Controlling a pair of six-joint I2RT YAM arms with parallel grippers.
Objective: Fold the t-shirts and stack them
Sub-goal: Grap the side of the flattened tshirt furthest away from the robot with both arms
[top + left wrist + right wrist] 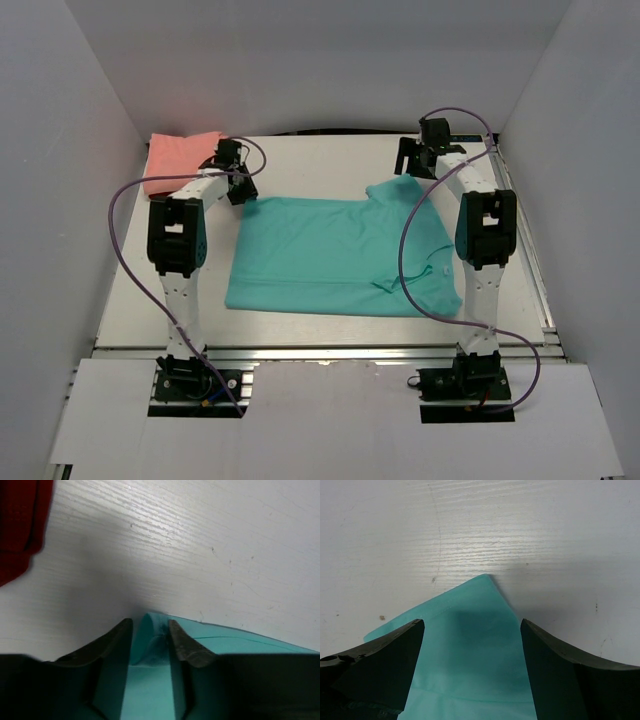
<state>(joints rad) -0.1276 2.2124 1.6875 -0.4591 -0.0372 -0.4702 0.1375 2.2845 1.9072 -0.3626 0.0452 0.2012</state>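
— Where is the teal t-shirt [340,255] lying?
— Spread flat around the middle of the worktop [330,160], with one pointed flap reaching toward the far right corner.
— And the left claw [150,624]?
— It sits at the shirt's far left corner. Its fingers [177,640] stand close together with a raised, wrinkled ridge of teal cloth between them, and they are still closing on that corner.
— The right claw [472,625]?
— Down over the tip of that far right flap. Its fingers are wide apart, one on each side of the cloth point, and neither touches the fabric. Bare worktop shows just beyond the tip.
— Any other shirts?
— The salmon t-shirt [180,160] lies folded flat in the far left corner of the worktop, just beyond the left arm and apart from the teal one. A dark red t-shirt [20,525] shows at the upper left of the left wrist view, well apart from the teal corner; I cannot tell how it is folded
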